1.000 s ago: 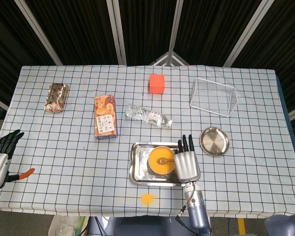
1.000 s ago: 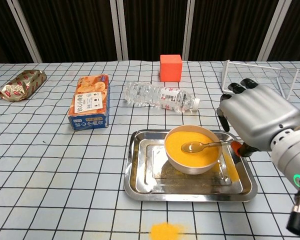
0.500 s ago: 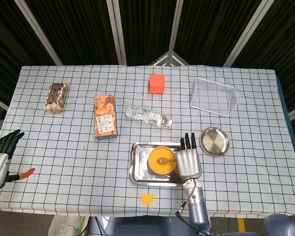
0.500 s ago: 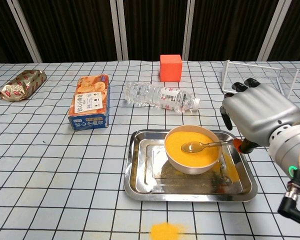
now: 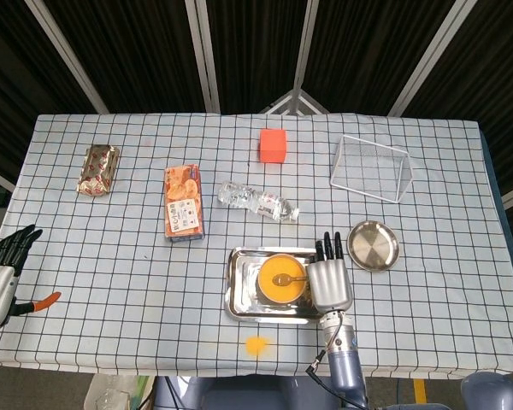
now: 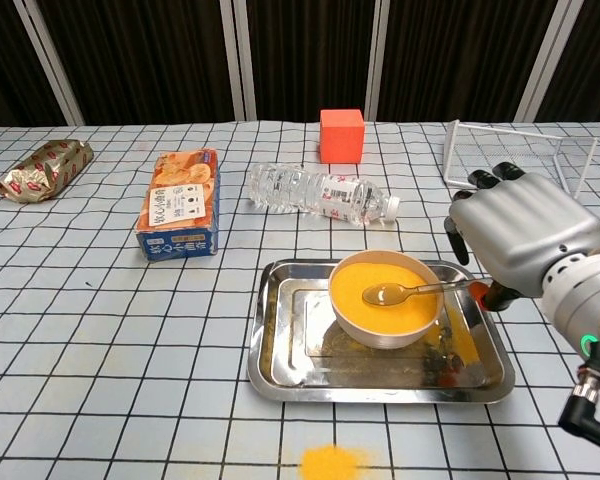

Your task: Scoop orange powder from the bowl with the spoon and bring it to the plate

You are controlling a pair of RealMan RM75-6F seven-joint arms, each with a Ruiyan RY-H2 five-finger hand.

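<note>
Two hands show. The right hand [image 6: 525, 240] hangs over the right end of the steel tray [image 6: 280, 375], back of the hand toward the chest camera, its dark fingers [image 5: 327, 248] pointing toward twelve o'clock in the head view. Whether it actually grips the spoon [image 6: 405, 292] I cannot tell: the spoon's handle runs in to the hand's orange thumb tip, and the contact is hidden. The spoon rests across the white bowl [image 6: 385, 328], its scoop lying on the orange powder [image 6: 375, 275] near the bowl's middle and its handle crossing the rim at three o'clock. The bowl sits in the tray, with powder scattered on the tray floor to its right. The round metal plate [image 5: 373, 245] lies on the checked cloth at about two o'clock from the tray, just beside the right hand's fingertips and apart from the tray. The left hand [image 5: 2, 273] waits at the table's left edge, well away, fingers apart and holding nothing. A small heap of spilled powder [image 6: 332, 463] lies at six o'clock from the tray.
</note>
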